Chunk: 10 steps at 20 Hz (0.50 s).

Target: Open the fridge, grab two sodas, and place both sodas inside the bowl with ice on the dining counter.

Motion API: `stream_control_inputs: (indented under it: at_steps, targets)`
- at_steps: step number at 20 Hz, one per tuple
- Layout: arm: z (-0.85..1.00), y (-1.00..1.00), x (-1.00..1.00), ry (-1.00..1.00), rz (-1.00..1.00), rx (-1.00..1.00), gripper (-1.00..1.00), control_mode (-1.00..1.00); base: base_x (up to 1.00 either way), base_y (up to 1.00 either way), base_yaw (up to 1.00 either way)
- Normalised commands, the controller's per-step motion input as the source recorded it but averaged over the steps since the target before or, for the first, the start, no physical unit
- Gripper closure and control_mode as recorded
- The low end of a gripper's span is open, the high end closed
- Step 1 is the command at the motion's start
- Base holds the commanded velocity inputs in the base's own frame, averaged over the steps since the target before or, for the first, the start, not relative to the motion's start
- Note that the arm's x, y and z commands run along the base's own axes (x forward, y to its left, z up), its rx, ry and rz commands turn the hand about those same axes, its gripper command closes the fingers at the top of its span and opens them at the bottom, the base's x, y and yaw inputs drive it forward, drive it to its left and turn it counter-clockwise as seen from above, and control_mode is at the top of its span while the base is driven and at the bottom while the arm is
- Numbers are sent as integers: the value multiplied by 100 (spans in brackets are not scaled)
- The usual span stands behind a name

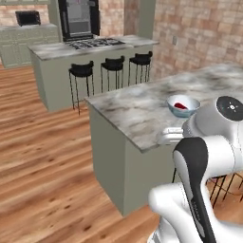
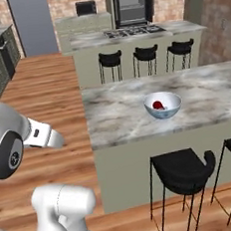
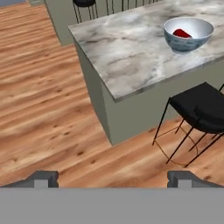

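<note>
The bowl with ice stands on the dining counter, back from its near edge. A red soda lies inside it. My gripper hangs open and empty over the wooden floor, off the counter's corner, well short of the bowl. The fridge is far at the back, behind the stovetop counter, with its grey inside showing.
Black stools stand along the dining counter's near side. More stools line the stovetop counter. A brick wall rises on the right. Open wooden floor lies to the left.
</note>
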Motion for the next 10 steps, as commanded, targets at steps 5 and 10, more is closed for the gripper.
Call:
stream_control_inputs:
  at_steps: [5,10]
  targets:
    - [0,0,0,0,0,0,-100,100,30,100,-11]
    - [0,0,0,0,0,0,-100,100,52,100,-14]
